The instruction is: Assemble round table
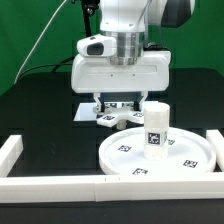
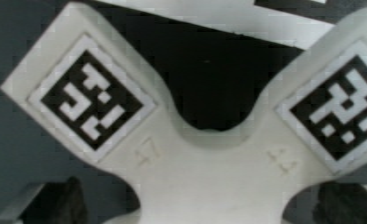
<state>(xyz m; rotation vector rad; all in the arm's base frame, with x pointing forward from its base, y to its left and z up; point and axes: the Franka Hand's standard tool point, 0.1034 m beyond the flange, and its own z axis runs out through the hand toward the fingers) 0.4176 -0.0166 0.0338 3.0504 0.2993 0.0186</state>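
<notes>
The cross-shaped foot (image 2: 206,165) fills the wrist view, with two arms carrying black-and-white tags. It lies on the dark table behind the disc in the exterior view (image 1: 116,120). My gripper (image 1: 114,110) is low over it. In the wrist view the gripper (image 2: 201,206) is open, with one dark finger (image 2: 55,203) on each side of the foot's waist and a dark gap between each finger and the foot. The large round disc (image 1: 120,152) lies at the exterior view's right front. The short leg (image 1: 157,128) stands upright on it.
White border rails run along the front (image 1: 55,186), the exterior view's left (image 1: 9,152) and right (image 1: 213,140). The marker board (image 1: 86,112) lies flat behind the foot. A green backdrop stands across the back.
</notes>
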